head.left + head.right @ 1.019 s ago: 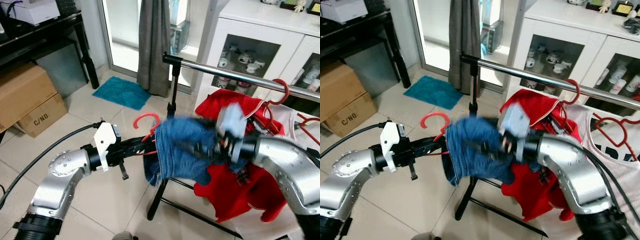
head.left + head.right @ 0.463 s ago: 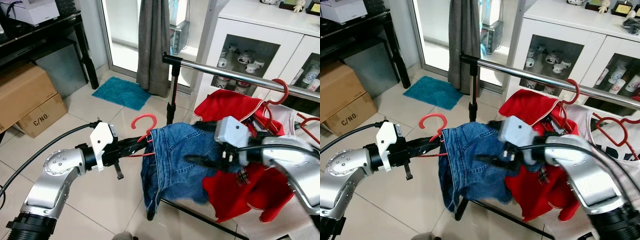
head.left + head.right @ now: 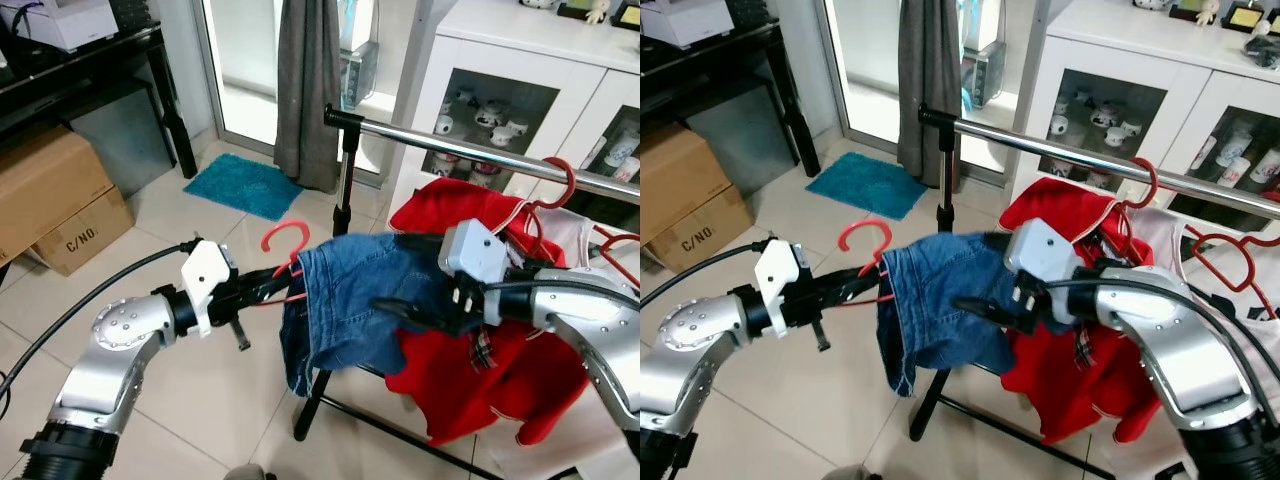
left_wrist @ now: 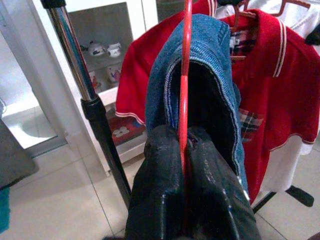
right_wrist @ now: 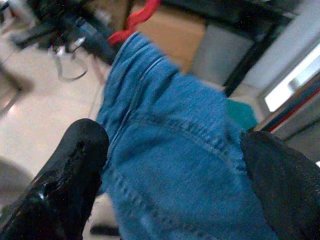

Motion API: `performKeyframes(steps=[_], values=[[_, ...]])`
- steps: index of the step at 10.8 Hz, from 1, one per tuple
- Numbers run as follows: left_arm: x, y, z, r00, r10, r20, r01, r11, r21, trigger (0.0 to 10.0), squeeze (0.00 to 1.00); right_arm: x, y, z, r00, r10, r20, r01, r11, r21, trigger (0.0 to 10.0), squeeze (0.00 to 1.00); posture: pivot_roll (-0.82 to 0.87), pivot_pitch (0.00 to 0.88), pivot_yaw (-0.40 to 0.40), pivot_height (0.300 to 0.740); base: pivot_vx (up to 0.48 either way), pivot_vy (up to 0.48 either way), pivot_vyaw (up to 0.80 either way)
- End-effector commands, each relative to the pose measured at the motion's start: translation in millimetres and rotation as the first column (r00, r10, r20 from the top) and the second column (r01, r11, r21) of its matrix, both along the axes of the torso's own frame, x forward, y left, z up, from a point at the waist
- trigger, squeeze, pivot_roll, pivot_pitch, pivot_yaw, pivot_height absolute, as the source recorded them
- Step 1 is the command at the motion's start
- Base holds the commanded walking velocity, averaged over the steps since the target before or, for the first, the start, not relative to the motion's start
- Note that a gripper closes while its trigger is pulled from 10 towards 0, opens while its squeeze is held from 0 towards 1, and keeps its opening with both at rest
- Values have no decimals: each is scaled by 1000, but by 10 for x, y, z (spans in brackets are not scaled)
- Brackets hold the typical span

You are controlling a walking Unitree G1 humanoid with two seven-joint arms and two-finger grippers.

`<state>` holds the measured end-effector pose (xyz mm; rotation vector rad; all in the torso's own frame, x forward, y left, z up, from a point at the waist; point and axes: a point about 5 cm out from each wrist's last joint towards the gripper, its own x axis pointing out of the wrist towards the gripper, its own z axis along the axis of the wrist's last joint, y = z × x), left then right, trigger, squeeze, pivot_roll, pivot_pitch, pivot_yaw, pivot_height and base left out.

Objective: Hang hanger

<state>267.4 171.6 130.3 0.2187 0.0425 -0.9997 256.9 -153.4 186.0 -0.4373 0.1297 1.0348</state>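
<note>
A red hanger (image 3: pixel 285 241) carries blue denim shorts (image 3: pixel 350 310) draped over its bar. My left gripper (image 3: pixel 275 288) is shut on the hanger's bar, seen up close as the red hanger (image 4: pixel 186 75) between my fingers (image 4: pixel 160 190). It holds the hanger below and in front of the chrome rail (image 3: pixel 450 146). My right gripper (image 3: pixel 400 272) is open, its fingers (image 5: pixel 65 170) spread wide on either side of the denim (image 5: pixel 170 160), touching the cloth but not clamped. A red shirt (image 3: pixel 480 380) hangs on the rail behind.
The rack's black post (image 3: pixel 345 190) stands just behind the shorts. More red hangers (image 3: pixel 562 185) and a white garment (image 3: pixel 1230 290) hang to the right. A white cabinet (image 3: pixel 500 90), a grey curtain (image 3: pixel 308 90), cardboard boxes (image 3: pixel 55 195) and a teal mat (image 3: pixel 243 185) surround the rack.
The left gripper has kept the hanger at about the same height and the shorts still hang on it. The right gripper has shifted over the denim and stays spread.
</note>
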Motion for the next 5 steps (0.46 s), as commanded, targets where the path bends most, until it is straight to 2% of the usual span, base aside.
performKeyframes(steps=[1,2,3,5], values=[[45,-34,92,999,16,48,-15,1000,-19,0,0,20,31,64,999,-42,21,41,998,50,10000,0,-12,0,5,740,0,0,0],[77,-51,114,997,48,57,-45,998,-45,0,0,25,131,87,998,-56,17,54,993,108,10000,0,-11,0,4,740,0,0,0],[144,-81,180,992,110,56,-103,988,-112,0,0,46,239,43,996,-94,4,93,987,127,10000,0,-8,0,4,740,0,0,0],[197,-151,267,986,159,38,-148,967,-206,0,0,172,312,8,962,-268,56,258,955,145,10000,0,-2,0,5,740,0,0,0]])
